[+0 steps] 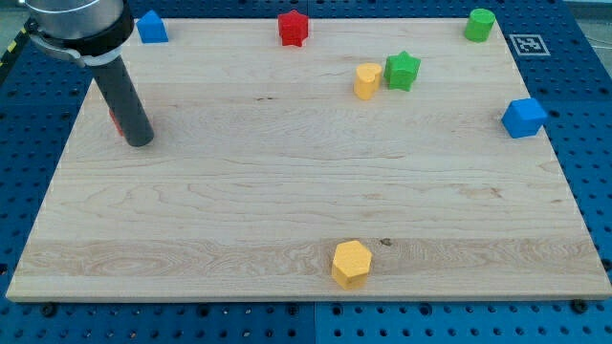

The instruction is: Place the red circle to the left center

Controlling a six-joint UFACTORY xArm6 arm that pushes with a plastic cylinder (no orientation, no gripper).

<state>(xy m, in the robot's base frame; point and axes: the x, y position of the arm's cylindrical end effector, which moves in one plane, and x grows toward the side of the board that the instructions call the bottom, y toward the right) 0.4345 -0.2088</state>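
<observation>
Presently the dark rod is standing on the pale wooden board near its left edge, in the upper part of the view, and my tip is resting on the wood surface. No gripper is fitted, so no open or closed state is applying; the rod is holding nothing.

A thin sliver of red is showing just behind the rod's left side, touching or all but touching it. This is appearing to be the red circle block, though its shape cannot be made out because the rod is covering most of it. It is lying at the left of the board, somewhat above the mid-height of that edge.

Other items are lying as follows:
- a blue block is sitting at the top left corner, well apart from my tip
- a red star-shaped block is sitting at the top edge, near centre
- a yellow block is standing just beside a green star-shaped block, the two close together or touching, right of centre
- a green cylinder-like block is sitting at the top right corner
- a blue cube block is sitting at the right edge
- a yellow hexagonal block is lying near the bottom edge, slightly right of centre

The board is resting on a blue perforated table
</observation>
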